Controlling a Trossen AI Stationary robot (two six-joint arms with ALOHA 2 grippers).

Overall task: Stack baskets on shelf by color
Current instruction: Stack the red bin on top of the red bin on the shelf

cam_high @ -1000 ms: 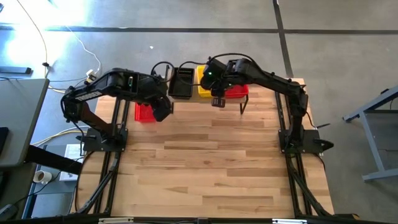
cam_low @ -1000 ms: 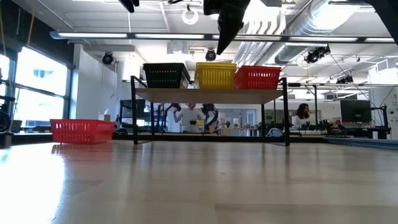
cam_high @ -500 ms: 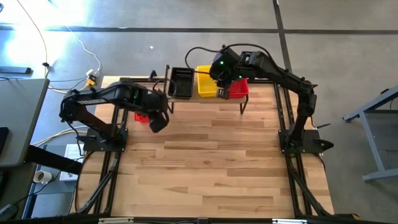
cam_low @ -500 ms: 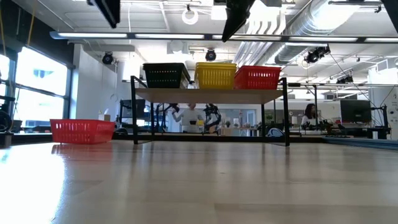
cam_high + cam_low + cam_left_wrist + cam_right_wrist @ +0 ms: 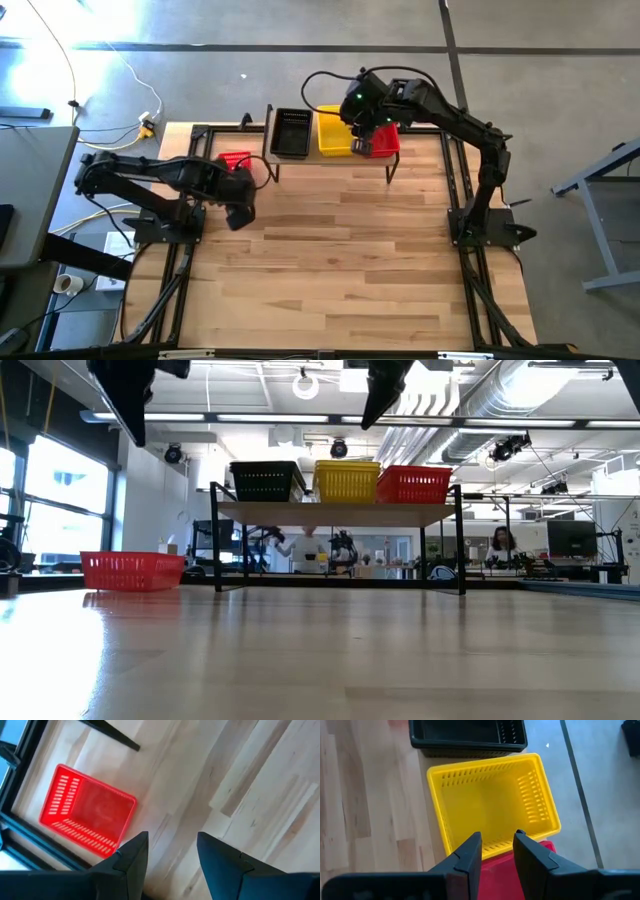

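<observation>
The lone red mesh plastic basket sits on the wooden desk left of the plank-topped shelf, just behind the empty, open left hand; the right hand, open, hovers over the shelved stacks, farther off.

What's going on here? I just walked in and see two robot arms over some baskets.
The robot is sorting baskets by colour. The shelf holds a black stack, a yellow stack and a red stack side by side. One red basket sits on the table off the shelf's end. The left gripper, open and empty, hangs over the table near it. The right gripper, also open and empty, hangs above the yellow and red stacks.
</observation>
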